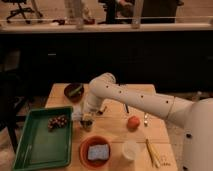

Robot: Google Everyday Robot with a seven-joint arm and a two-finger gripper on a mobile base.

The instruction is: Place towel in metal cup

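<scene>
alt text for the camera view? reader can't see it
A white robot arm reaches left across a wooden table, its gripper low beside a green plastic tray that holds a dark cluster like grapes. Nearby sit an orange-red bowl holding a blue sponge, a white cup, an orange round fruit and a dark bowl.
</scene>
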